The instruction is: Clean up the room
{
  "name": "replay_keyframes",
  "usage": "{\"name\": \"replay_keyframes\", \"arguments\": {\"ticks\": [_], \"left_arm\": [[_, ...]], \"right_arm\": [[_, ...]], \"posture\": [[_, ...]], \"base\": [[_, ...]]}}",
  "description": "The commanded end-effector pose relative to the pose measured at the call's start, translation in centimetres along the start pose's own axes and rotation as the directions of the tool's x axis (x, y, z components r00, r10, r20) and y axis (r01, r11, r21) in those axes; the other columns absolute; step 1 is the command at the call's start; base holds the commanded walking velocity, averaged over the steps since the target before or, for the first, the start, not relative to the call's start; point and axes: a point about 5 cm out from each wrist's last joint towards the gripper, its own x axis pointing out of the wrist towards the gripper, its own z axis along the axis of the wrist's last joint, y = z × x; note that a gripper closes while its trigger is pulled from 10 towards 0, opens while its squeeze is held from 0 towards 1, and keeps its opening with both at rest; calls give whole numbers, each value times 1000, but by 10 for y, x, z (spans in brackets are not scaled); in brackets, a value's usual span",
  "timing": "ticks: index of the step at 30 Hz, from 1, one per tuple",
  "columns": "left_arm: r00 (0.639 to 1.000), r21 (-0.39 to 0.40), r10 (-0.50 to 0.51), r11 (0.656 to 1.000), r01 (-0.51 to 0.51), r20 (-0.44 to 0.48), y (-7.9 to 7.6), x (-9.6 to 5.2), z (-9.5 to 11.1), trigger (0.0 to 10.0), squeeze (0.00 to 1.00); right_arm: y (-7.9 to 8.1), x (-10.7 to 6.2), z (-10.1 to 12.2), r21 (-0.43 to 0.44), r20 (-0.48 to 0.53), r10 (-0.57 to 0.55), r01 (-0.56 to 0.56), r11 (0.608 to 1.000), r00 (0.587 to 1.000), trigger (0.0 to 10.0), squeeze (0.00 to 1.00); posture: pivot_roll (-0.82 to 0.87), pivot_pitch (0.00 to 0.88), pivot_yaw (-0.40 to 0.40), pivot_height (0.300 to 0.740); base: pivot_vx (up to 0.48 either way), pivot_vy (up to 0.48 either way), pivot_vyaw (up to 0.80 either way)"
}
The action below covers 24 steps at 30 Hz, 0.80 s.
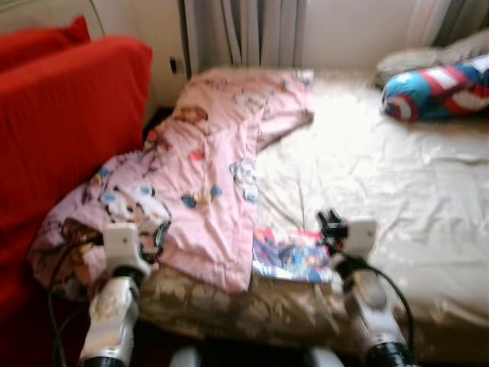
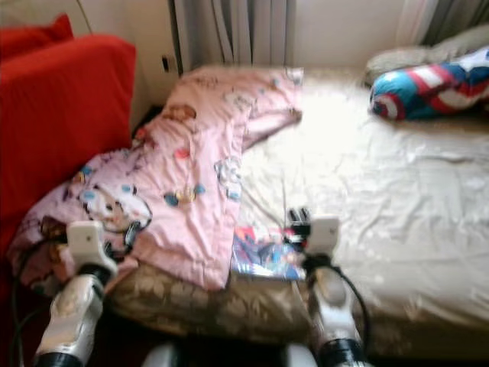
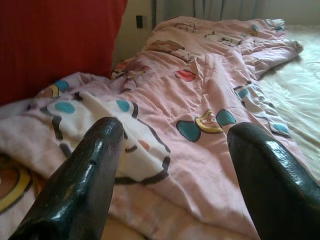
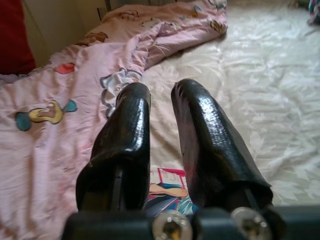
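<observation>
1. bed (image 1: 397, 183) runs across the view, cream sheet, rumpled; patterned skirt along the near edge.
2. quilt (image 1: 206, 168), pink with cartoon prints, lies bunched on the bed's left half, from the head end by the curtains (image 1: 244, 30) down to the near edge, where it overhangs at the left corner.
3. book (image 1: 292, 258), colourful cover, lies flat at the near edge of the bed, touching the quilt's right hem.
4. pillow (image 1: 435, 88), red, white and blue with a star, lies at the far right of the bed, well apart from quilt and book.
5. red sofa (image 1: 61, 130) stands to the left, close against the quilt's side.
6. left gripper (image 3: 170, 165) hovers low over the near left part of the quilt; jaws wide apart, nothing between them. the left arm (image 1: 114, 298) rises from the lower left.
7. right gripper (image 4: 161, 135) sits above the book at the near edge; jaws close together with a narrow gap, holding nothing. in the head views it shows just right of the book (image 2: 299, 222).
8. head views are blurred; fine detail on the book cover cannot be made out.
</observation>
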Motion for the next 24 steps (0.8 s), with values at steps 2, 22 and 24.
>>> {"name": "replay_keyframes", "arguments": {"ticks": [2,22,24], "left_arm": [[1000,-1,-19,1000,19,-3,-6,5,0,10000,0],[997,-25,-53,998,54,48,-17,19,13,10000,0],[997,-25,-53,998,55,56,-18,17,14,10000,0]], "right_arm": [[-9,-1,-3,3,-20,-34,34,999,999,10000,0],[-25,2,8,-15,30,-150,150,989,988,10000,0],[-28,-1,7,-3,32,-157,157,988,987,10000,0]], "posture": [[-27,0,47,595],[-72,75,43,595],[-71,89,39,595]], "base": [[0,0,0],[0,0,0],[0,0,0]]}}
